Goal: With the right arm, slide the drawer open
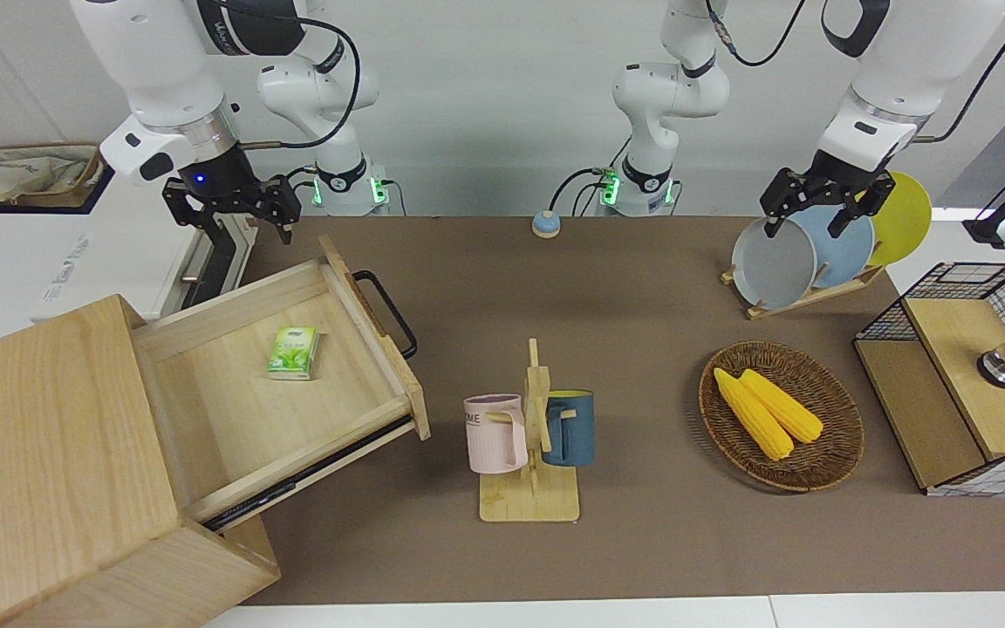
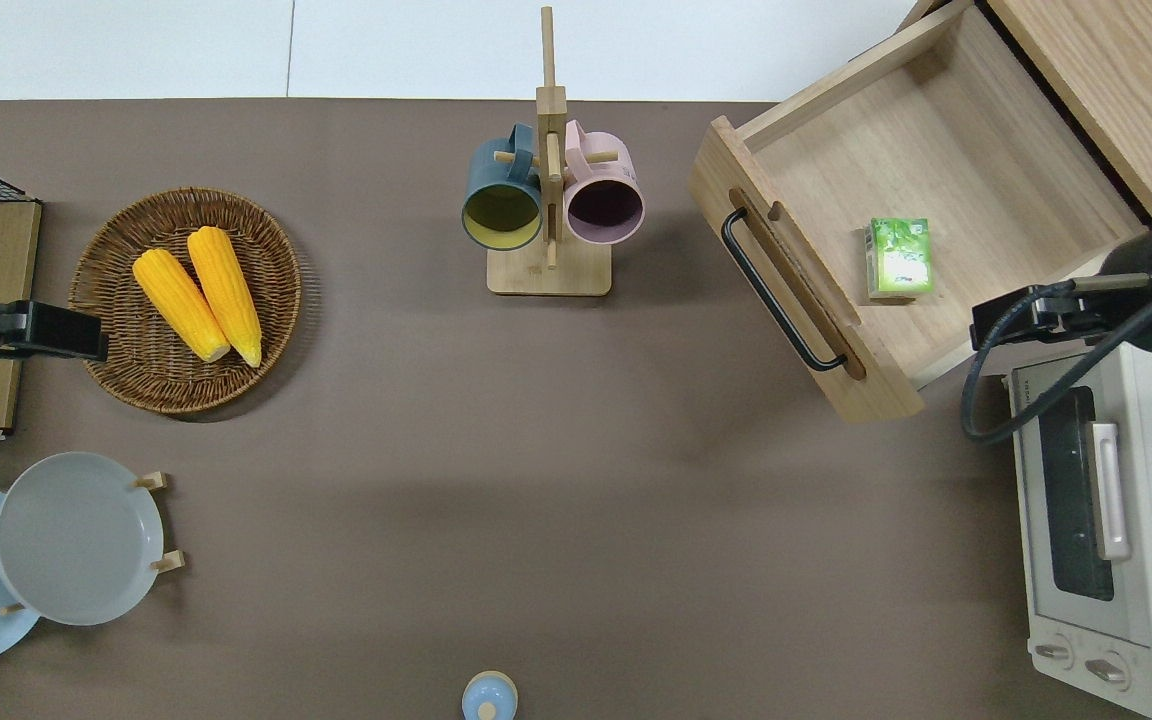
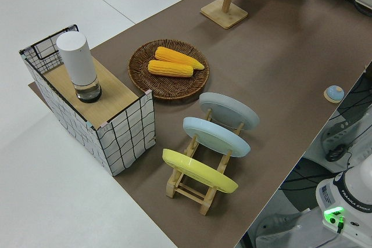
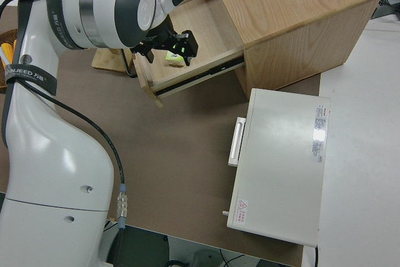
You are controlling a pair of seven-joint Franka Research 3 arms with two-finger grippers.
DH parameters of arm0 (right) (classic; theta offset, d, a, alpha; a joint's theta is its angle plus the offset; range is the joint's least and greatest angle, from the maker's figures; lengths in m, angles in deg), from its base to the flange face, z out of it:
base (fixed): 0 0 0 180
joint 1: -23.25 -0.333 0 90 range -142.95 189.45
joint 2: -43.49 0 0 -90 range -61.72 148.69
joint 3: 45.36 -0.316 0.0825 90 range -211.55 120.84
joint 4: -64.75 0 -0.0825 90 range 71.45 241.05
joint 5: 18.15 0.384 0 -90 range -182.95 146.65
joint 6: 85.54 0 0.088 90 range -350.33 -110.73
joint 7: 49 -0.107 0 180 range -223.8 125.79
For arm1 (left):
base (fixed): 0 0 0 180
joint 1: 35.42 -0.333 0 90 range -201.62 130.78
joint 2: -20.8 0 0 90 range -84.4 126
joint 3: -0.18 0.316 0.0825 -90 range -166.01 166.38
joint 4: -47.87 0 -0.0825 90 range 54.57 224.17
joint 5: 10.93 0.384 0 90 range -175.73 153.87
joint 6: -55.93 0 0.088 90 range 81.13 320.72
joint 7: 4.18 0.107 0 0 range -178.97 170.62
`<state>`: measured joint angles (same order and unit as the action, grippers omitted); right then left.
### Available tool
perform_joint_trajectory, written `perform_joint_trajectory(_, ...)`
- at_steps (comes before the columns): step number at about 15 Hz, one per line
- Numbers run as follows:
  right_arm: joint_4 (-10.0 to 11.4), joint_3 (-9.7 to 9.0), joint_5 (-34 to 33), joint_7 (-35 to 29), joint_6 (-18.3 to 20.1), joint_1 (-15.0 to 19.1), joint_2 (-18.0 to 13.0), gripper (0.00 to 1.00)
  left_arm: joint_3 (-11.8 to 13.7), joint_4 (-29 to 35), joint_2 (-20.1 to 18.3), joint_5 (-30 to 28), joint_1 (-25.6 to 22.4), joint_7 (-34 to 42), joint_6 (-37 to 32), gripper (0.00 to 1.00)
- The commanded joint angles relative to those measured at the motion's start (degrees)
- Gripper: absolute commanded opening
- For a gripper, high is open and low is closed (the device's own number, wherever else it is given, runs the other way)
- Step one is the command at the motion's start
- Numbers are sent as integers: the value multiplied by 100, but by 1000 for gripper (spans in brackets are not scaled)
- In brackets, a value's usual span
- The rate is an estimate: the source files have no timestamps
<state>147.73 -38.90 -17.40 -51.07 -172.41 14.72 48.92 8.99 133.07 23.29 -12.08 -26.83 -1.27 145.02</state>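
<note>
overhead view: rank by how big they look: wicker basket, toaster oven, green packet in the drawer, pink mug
1. toaster oven, partly cut off by the edge
2. wicker basket
3. pink mug
4. green packet

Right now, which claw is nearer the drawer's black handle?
Right. The right claw is up in the air by the open drawer's corner, not touching the handle. The left claw is parked at the table's opposite end.

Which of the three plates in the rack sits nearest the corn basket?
The grey plate. It stands at the rack's basket-facing end, with the blue plate next and the yellow plate last.
</note>
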Motion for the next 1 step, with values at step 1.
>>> perform_joint_trajectory(1, 61, -65, -153, 101, -85, 53, -16, 985, 96, -117, 76, 72, 99, 43, 2, 995)
